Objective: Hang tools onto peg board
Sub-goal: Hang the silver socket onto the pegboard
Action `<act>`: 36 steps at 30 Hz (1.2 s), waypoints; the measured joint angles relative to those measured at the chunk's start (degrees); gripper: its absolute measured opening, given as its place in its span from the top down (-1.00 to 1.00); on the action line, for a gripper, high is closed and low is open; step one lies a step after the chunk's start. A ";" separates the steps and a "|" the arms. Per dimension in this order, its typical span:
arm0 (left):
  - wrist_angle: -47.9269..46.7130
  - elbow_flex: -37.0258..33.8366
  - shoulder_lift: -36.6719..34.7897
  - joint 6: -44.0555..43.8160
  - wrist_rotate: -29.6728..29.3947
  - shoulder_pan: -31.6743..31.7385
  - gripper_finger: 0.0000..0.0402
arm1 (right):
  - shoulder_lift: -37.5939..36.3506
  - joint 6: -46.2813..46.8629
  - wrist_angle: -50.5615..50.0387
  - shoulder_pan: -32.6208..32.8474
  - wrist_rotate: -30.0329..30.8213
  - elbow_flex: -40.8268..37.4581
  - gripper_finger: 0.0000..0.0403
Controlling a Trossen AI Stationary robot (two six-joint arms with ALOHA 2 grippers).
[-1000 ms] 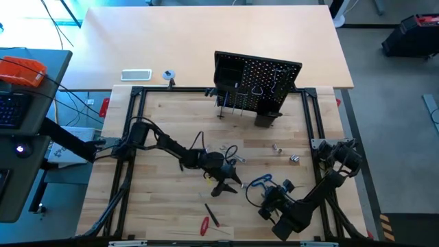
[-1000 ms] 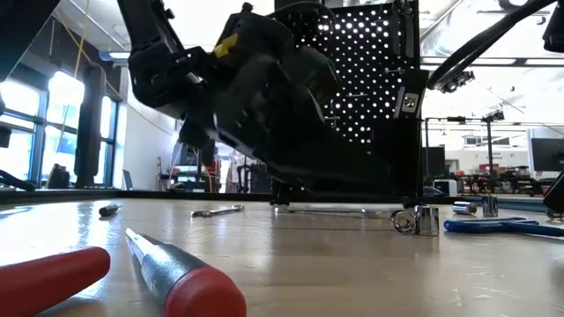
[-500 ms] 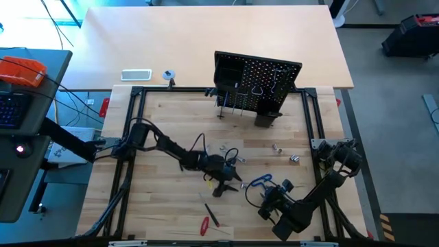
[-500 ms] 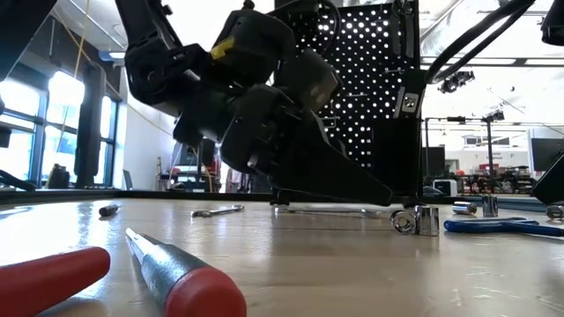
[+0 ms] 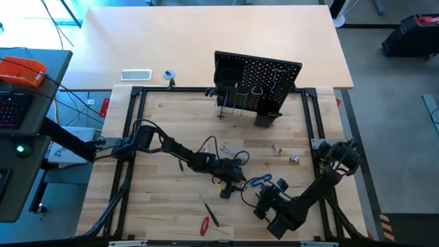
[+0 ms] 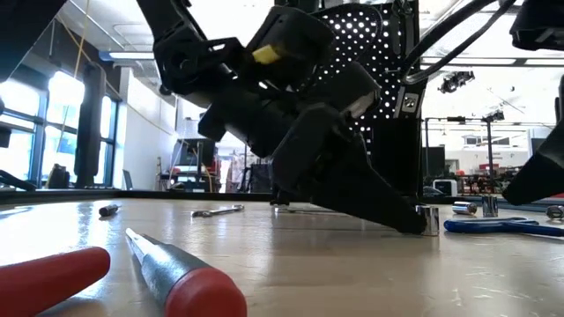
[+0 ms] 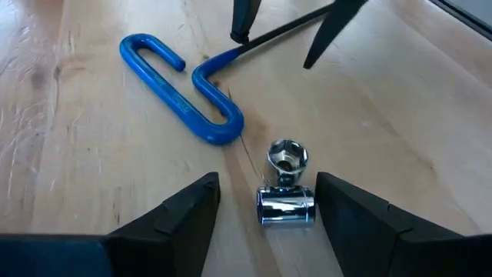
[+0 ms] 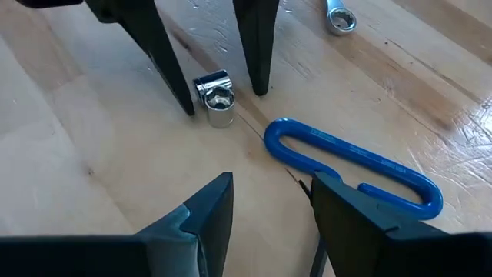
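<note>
Both grippers meet over two chrome sockets and a blue hex key, mid-desk toward the near edge.

The left gripper [image 5: 229,186] is down at the desk [image 5: 164,130], jaws open, with two little chrome sockets [image 7: 286,192] lying between its fingers [image 8: 164,48] and nothing gripped. Just beside the sockets lies the blue-handled hex key [image 7: 181,91]. The right gripper [image 5: 263,200] faces it from the near right corner, jaws open too, poised by the blue handle. A red T-handled hex key and a dark, red-ended screwdriver lie by the near edge, a silver wrench [image 8: 339,15] sits past the sockets, and the peg board [image 5: 257,86] stands upright at the far edge, well apart.
</note>
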 joint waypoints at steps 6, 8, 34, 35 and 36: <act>-1.10 0.04 0.10 0.83 -0.88 -0.06 0.23 | 0.00 -0.30 -0.37 0.01 -0.04 0.00 0.16; -2.19 0.02 0.11 1.30 -1.18 -0.14 0.39 | 0.00 -0.35 -0.42 0.01 -0.04 0.00 0.16; -32.76 -0.49 -24.66 16.29 -8.64 -0.03 0.65 | 0.00 -1.19 -1.15 0.06 1.29 0.00 0.16; -33.71 -0.49 -26.78 17.12 -9.64 0.30 0.65 | 0.00 -1.46 -1.13 0.06 1.49 0.00 0.16; -34.05 -0.47 -28.99 17.80 -10.34 0.81 0.65 | 0.00 -1.51 -1.17 0.07 1.52 0.00 0.16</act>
